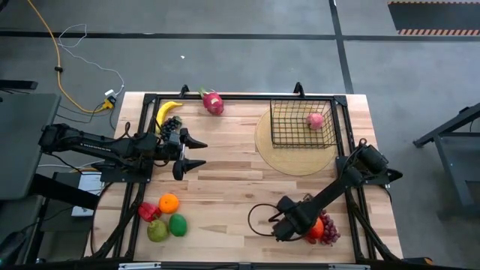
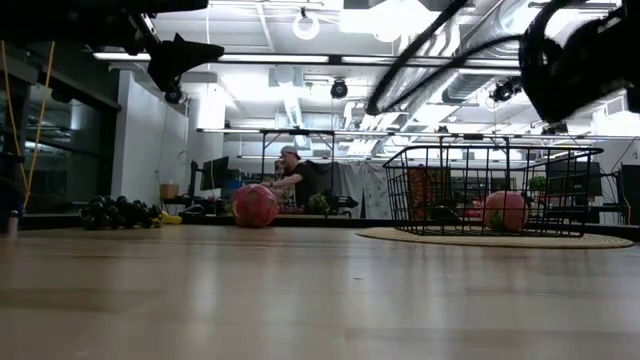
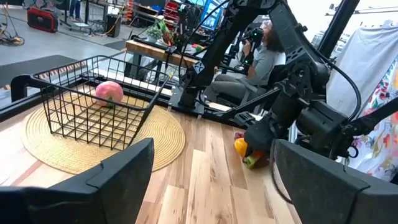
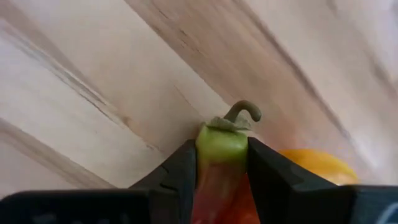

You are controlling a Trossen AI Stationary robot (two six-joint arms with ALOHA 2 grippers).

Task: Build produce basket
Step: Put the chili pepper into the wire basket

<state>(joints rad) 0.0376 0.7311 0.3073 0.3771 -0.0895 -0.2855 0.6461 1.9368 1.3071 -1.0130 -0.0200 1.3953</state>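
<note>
while the right gripper [image 4: 221,165] clamps a green-topped pepper [image 4: 219,146] at the table's near edge, pickup is underway; next, lift and carry to the basket [image 1: 302,124].

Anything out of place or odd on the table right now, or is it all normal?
Nothing looks spilled or damaged. The basket sits upright on the round mat with one pink fruit inside. The remaining produce lies loose in separate clusters. The right gripper pinches a green-topped pepper; the left gripper hovers open.
</note>
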